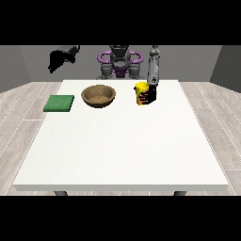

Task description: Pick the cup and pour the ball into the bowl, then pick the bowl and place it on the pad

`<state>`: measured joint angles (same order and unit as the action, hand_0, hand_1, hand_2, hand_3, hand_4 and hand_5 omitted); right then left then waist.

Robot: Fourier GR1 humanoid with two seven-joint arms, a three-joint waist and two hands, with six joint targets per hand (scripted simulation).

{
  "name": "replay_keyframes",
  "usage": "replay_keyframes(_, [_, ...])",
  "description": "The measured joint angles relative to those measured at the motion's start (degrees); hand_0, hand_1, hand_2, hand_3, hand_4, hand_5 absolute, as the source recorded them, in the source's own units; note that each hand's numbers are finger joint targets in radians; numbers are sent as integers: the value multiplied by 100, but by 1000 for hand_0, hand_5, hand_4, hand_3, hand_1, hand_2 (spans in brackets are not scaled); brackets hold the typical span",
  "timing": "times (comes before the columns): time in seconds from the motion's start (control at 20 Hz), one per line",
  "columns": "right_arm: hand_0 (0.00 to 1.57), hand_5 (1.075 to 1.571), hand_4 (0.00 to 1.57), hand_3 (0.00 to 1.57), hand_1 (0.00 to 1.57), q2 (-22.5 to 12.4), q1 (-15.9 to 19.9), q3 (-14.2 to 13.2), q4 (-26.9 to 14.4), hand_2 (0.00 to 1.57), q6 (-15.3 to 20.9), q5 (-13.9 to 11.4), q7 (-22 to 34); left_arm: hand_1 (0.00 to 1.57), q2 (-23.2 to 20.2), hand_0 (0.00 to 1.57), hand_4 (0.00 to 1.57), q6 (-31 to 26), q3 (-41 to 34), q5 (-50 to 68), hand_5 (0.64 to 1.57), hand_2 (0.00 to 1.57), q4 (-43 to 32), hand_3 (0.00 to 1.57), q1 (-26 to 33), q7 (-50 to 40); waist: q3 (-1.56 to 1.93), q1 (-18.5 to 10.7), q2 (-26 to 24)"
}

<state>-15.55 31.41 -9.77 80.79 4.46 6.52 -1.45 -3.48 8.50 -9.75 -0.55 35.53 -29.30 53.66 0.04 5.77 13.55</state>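
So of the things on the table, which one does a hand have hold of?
The yellow cup. The hand at the view's right has its fingers around it; the wooden bowl and the green pad stand untouched, and the other hand is raised off the table.

A bare test room: white table, grey walls, pale plank floor.

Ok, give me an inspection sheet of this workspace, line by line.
Surface: white table, bare across its near part.
Job's things: yellow cup upright at the far right; brown bowl left of it; green pad further left. Ball not visible.
Clutter: nothing seen.
Hands: the hand at the view's right has fingers curled round the cup; the hand at the view's left is raised off the table, fingers unclear.
Cables: nothing seen.
Surroundings: grey wall, wood-plank floor.
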Motion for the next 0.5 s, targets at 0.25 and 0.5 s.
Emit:
replay_keyframes(0.25, [0,1570,579,679,0,-250,-80,-250,-97,385,-243,193,31,1340,-4,1340,1291,149,-32,-49,1184,1571,-207,1571,-50,162,4,4,-95])
replay_keyframes(0.5, [0,1570,580,708,0,-362,-310,-478,-566,384,-387,245,-277,1346,43,1346,1325,348,184,-220,1155,1571,-96,1571,-177,-197,-2,-196,-412])
